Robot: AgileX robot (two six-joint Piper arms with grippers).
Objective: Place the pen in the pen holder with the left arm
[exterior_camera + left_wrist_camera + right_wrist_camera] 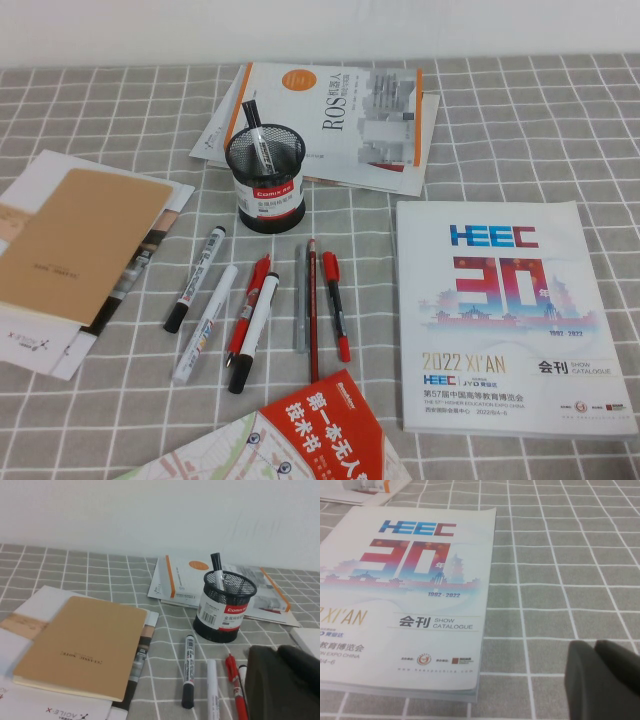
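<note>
The pen [256, 138], a white marker with dark print and a black end pointing up, stands tilted inside the black mesh pen holder [266, 179]. Both also show in the left wrist view, the pen [217, 569] in the holder [223, 610]. My left gripper [278, 653] is shut and empty, pulled back on the near side of the row of loose pens, well apart from the holder. My right gripper [595, 648] is shut and empty, low over bare cloth beside the white catalogue [405, 590]. Neither gripper shows in the high view.
Several loose pens lie in front of the holder, among them a white marker with a black cap [196, 279], an all-white marker [205, 322] and red pens [336, 305]. A tan notebook [75, 245] lies left, a ROS book [340, 120] behind, the catalogue [505, 315] right, and a red booklet [320, 425] near the front.
</note>
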